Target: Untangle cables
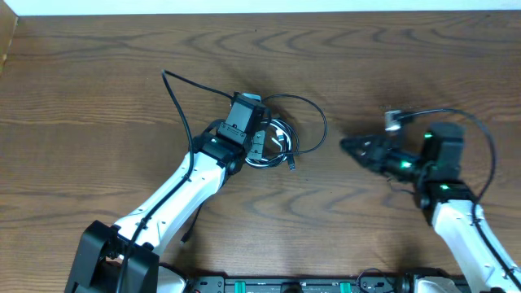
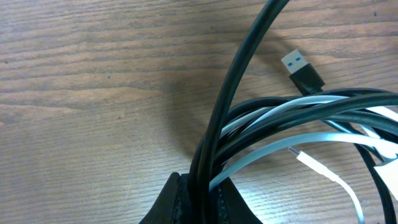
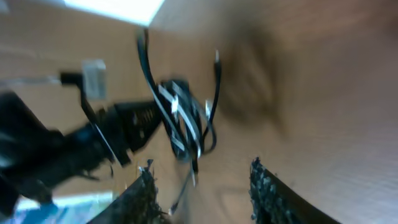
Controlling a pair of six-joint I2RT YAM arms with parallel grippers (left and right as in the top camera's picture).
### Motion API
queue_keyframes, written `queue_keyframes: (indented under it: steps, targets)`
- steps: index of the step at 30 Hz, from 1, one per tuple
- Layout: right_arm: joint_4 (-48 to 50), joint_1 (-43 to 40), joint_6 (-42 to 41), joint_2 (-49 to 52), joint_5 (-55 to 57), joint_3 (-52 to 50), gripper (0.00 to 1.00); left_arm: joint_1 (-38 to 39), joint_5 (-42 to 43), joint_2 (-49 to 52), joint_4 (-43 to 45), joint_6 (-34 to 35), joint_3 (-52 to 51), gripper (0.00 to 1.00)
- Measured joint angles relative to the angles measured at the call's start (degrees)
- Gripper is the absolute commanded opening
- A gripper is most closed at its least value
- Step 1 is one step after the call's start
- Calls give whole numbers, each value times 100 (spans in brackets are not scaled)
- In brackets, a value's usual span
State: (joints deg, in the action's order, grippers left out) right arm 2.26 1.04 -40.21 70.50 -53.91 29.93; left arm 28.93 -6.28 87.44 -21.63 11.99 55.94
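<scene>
**Status: left end effector (image 2: 188, 200) clamped on cables (image 1: 278, 143); right end effector (image 3: 202, 179) open**

The left end effector is closed. Its dark pads grip a black strand at the lower edge of the left wrist view, and the strand rises straight up from them. Just beside the pads, black and white strands hang coiled together in one tangle above the centre of the tabletop (image 1: 98, 81). A black plug (image 2: 303, 71) with a metal tip hangs in the air from the coil.

The right end effector has its fingers spread with nothing between them. It points at the tangle from the right and is clear of it. The right wrist view is blurred.
</scene>
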Motion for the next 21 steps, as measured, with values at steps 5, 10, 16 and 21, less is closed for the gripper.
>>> queue_keyframes:
  steps: [5,10,16,21]
  targets:
    - [13,918,-48,0,710,0,53,-2,166,0,2,24,0,8]
    - [146,1735,-275,0,1528,0,50,0,492,0,46,24,0,8]
    - [269,2330,-516,0,2341,0,42,0,638,0,50,24,0,8]
    - [487,2527,-699,0,2697,0,37,13,645,0,52,24,0,8]
